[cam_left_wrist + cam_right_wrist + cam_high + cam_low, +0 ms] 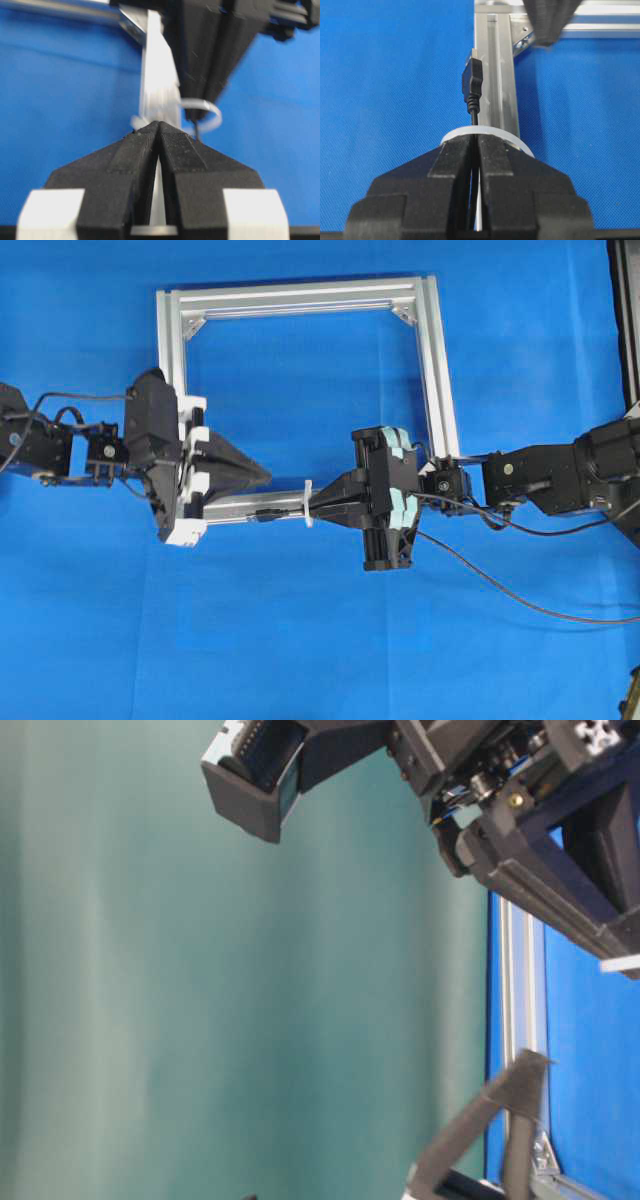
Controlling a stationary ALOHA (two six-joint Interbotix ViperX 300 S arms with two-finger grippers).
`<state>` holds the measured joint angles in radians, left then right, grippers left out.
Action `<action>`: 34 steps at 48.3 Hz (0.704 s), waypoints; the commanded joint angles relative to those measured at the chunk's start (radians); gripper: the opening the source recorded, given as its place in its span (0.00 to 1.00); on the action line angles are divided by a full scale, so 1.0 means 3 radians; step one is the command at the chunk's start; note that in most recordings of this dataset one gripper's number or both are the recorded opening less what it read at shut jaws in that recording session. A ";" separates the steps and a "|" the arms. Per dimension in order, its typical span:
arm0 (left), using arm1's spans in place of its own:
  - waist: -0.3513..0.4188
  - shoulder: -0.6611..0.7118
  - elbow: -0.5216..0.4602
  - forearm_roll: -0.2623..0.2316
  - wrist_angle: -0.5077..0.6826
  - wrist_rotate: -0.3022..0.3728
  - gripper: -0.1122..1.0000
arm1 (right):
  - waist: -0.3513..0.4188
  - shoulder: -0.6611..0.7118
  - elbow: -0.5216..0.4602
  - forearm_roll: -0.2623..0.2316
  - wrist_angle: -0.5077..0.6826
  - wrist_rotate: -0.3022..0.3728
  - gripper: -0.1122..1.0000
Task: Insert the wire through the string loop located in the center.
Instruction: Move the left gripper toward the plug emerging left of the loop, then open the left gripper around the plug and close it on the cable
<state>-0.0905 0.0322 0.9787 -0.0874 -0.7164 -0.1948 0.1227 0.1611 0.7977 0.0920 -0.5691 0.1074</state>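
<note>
- Because the left gripper (262,476) sits left of the string loop (307,504) with its jaws pressed together on nothing, it is not placed to catch the plug; if it comes toward the loop with its fingers together it may knock the plug back through rather than take it.
- Just left of the string loop, the plug tip of the wire (472,85) has come through and lies along the silver frame bar (232,506); only a short length is past the loop, so a small backward pull would probably undo the insertion.
- At the string loop itself, the thin white strip stands across the bar and looks light and springy; a sideways nudge from either set of fingers could bend it flat or twist it, and the wire would then bind.
- Immediately right of the string loop, the right gripper (322,504) is pinched shut on the wire, its fingertips almost touching the loop; pushing further risks driving the fingers into the loop instead of feeding cable.
- Further right of the string loop, the rest of the wire trails over the blue cloth (300,640); drag there could tug the cable back if the right grip loosens before the left one holds.
</note>
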 commanded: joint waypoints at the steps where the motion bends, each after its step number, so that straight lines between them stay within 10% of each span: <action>1: -0.0082 -0.0077 -0.0046 0.0010 0.0061 -0.0010 0.10 | 0.0000 -0.0046 -0.0036 -0.0005 -0.0015 0.0000 0.07; 34: -0.0179 -0.0066 -0.0102 0.0010 0.0107 -0.0015 0.14 | 0.0000 -0.0046 -0.0036 -0.0010 -0.0015 -0.0005 0.07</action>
<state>-0.1411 0.0322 0.9664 -0.0859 -0.6796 -0.1979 0.1227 0.1611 0.7977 0.0920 -0.5691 0.1074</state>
